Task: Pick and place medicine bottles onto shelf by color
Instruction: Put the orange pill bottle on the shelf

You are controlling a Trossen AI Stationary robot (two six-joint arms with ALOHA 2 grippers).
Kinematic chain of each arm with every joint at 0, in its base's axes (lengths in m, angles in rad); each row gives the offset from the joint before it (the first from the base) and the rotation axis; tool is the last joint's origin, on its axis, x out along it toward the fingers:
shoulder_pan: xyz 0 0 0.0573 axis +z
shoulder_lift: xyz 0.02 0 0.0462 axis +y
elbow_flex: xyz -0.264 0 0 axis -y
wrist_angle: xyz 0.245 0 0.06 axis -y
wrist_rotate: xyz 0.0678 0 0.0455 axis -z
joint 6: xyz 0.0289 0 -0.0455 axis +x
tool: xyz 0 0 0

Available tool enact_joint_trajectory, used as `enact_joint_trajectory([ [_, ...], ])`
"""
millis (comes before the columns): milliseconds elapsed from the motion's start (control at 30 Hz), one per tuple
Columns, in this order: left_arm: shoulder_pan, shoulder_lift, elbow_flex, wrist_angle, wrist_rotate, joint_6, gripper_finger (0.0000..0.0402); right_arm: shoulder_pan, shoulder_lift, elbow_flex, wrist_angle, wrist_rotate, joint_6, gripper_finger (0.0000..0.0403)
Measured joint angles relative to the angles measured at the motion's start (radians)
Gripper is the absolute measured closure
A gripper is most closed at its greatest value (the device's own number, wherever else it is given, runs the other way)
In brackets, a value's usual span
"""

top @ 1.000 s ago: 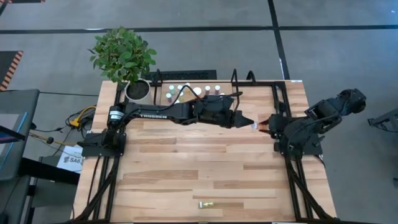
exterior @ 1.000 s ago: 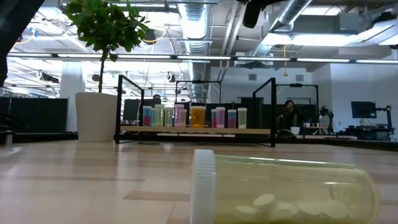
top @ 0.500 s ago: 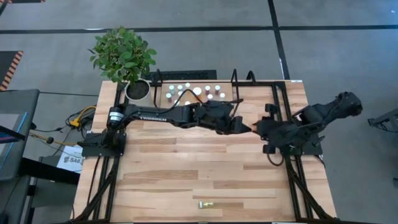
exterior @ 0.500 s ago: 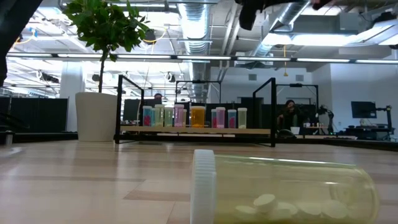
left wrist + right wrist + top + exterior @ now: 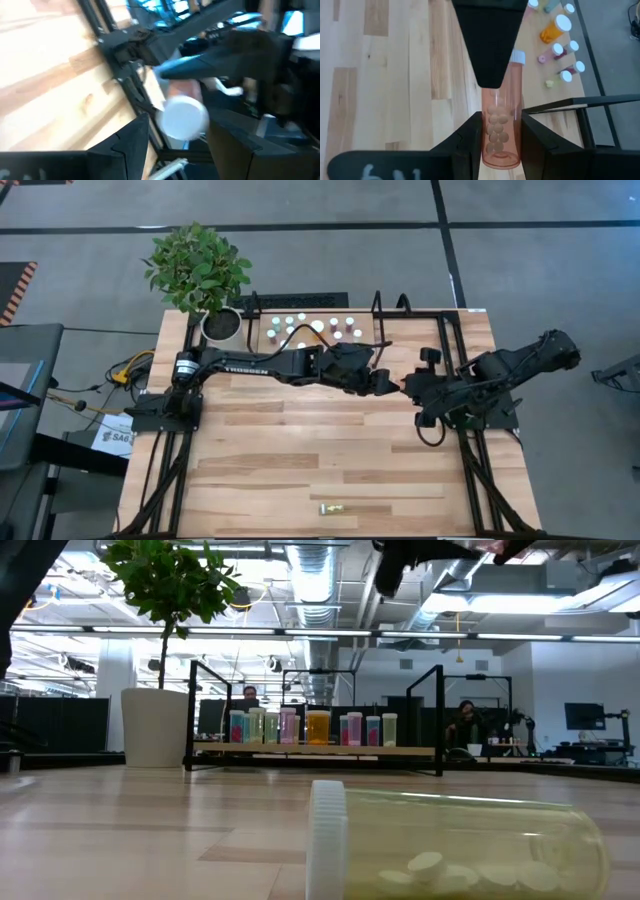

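Right hand [image 5: 501,131] pinching one pink bottle [image 5: 502,102], left hand [image 5: 176,131] spread about its cap [image 5: 183,114]; one yellow bottle [image 5: 455,845] apart.

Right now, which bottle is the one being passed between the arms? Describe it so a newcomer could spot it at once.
Start at the plank table and find where the two dark arms meet, near its right side. There the right hand grips a clear orange-pink bottle with round tablets inside. Unlike the bottles on the shelf or the pale one lying alone, it is held in the air.

A translucent orange pill bottle [image 5: 502,122] with a white cap hangs above the wooden surface. White-capped coloured bottles [image 5: 310,727] stand upright in a row on the black-framed wooden shelf [image 5: 320,751]. A clear yellowish bottle [image 5: 455,845] lies on its side.
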Motion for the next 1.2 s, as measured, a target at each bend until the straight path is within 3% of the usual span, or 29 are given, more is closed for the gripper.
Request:
enact_joint_trajectory([
  [567,0.008,0.0,0.0,0.006,-0.019,0.061,0.0233,0.001,-0.006,0.0,0.014,0.0,0.003,0.0284],
  [1000,0.007,0.0,0.0,0.024,-0.007,0.071,0.0296,0.001,-0.006,0.0,0.017,0.001,0.003,0.0284],
  [1200,0.007,0.0,0.0,0.04,-0.007,0.071,0.0304,0.001,-0.007,0.0,0.015,0.007,-0.014,0.0284],
])
